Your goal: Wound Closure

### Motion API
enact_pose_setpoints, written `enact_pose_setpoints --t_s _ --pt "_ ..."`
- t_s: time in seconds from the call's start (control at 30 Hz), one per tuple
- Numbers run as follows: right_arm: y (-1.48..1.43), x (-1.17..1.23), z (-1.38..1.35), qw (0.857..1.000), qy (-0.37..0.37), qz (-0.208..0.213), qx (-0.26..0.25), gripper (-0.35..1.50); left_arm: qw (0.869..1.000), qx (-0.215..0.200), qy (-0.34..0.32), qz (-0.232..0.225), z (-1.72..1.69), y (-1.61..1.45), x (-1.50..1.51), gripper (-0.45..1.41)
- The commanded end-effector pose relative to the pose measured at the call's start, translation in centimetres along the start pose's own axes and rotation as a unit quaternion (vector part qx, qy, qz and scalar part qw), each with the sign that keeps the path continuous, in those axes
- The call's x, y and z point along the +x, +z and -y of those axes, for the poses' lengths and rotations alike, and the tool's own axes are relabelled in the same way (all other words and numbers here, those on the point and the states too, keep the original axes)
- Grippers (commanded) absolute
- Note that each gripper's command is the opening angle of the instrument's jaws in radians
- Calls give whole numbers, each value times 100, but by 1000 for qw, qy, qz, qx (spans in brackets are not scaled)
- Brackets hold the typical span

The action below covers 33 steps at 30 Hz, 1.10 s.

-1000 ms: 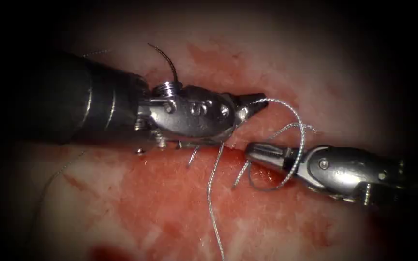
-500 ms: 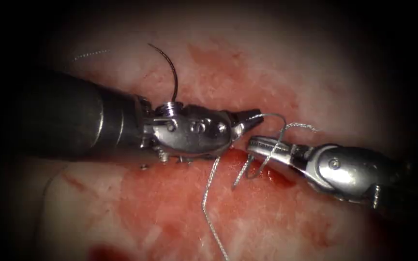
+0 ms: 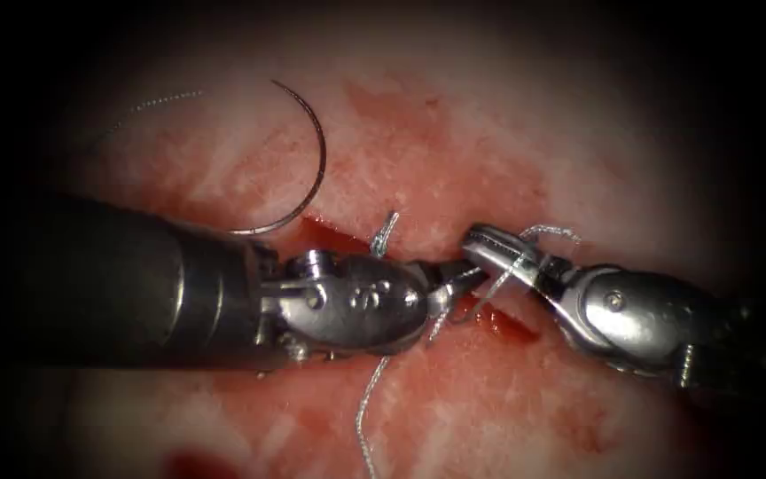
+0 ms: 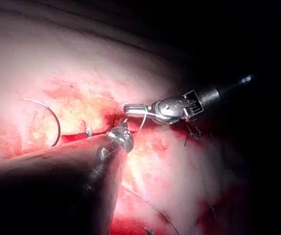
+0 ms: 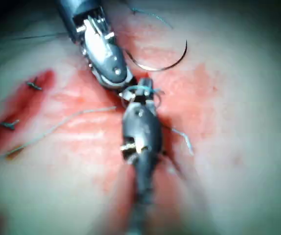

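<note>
Your left tool (image 3: 458, 277) grips the thread (image 3: 365, 417) at the cut (image 3: 498, 321); your right tool (image 3: 489, 248), tip to tip with it, has thread wound round its closed jaws. Farther left, the needle (image 3: 312, 168) lies free on the tissue (image 3: 454, 133).

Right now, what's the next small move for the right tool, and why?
Probably ease the right tool toward the short thread end just behind its jaws. The thread is looped round that tool, the left tool's jaws hold the thread, and the needle lies free on the tissue, held by neither tool.
</note>
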Motion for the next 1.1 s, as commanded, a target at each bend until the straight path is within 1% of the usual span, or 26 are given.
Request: enact_pose_setpoints --t_s 0.03,0.1,0.2,0.23,0.3,0.33,0.4,0.43,0.47,0.53,0.6,0.7,0.77,0.97,1.07,1.1 --pt "4 -6 6 1000 2 -1 -2 -35 1000 -1 -1 2 -6 5 -4 -35" --pt "2 -5 8 1000 3 0 -20 -15 1000 -4 5 4 -12 6 -1 -35" --pt "1 -4 9 999 -2 17 -38 2 1000 -9 15 6 -18 5 2 -35" --pt "0 -5 8 997 -10 52 -56 19 1000 -12 26 8 -22 3 5 -35" --pt "-1 -5 7 994 -19 79 -68 19 999 -14 31 10 -24 0 10 -35" --pt "-2 -5 6 993 -29 92 -73 24 999 -15 35 11 -24 -2 13 -35" --pt "-1 -6 3 988 -42 120 -84 44 999 -17 39 11 -23 -5 18 -35" --pt "0 -6 0 984 -62 144 -88 57 999 -20 43 11 -19 -9 24 -35" --pt "0 -6 0 984 -62 144 -88 57 999 -20 43 11 -19 -9 24 -35" --pt "2 -11 -2 979 -80 168 -88 57 999 -17 47 13 -14 -14 27 -35" --pt "5 -17 -2 970 -104 204 -86 57 998 -17 50 18 -12 -16 26 -35" --pt "11 -22 0 962 -126 230 -73 61 998 -20 50 24 -10 -16 25 -35" --pt "15 -24 3 959 -144 236 -58 63 998 -21 54 34 -9 -16 23 -35" --pt "15 -25 4 951 -188 239 -51 57 997 -18 59 46 -1 -18 16 -35" --pt "14 -27 3 944 -202 257 -50 57 997 -17 61 52 4 -17 12 -35" --pt "14 -29 2 939 -206 269 -48 59 996 -19 61 54 5 -17 11 -35"
